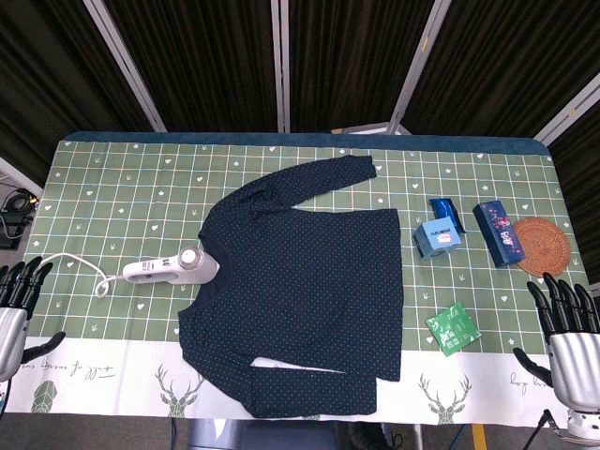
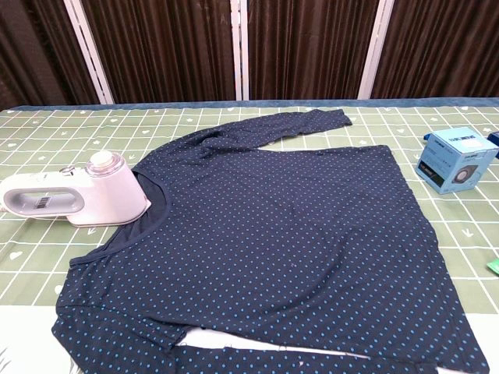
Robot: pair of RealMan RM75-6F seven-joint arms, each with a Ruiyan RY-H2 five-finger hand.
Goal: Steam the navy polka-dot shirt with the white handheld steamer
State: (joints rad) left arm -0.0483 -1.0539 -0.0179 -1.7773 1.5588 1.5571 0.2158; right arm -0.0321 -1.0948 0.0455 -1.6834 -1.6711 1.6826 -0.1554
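The navy polka-dot shirt [image 1: 300, 281] [image 2: 273, 241] lies flat across the middle of the table, its collar pointing left and one sleeve stretched toward the back. The white handheld steamer [image 1: 172, 269] [image 2: 74, 196] stands upright right at the collar, its cord curling off to the left. My left hand [image 1: 17, 305] hovers at the table's front left corner, fingers apart and holding nothing, well left of the steamer. At the front right corner my right hand [image 1: 567, 342] is likewise open and empty. Neither hand shows in the chest view.
Right of the shirt stand a light blue box [image 1: 437, 239] [image 2: 457, 160], a blue packet [image 1: 447, 214], a dark blue carton [image 1: 498, 233] and a woven round coaster [image 1: 544, 246]. A green packet [image 1: 454, 328] lies near the front right. The green checked tablecloth [image 1: 112, 197] covers the table.
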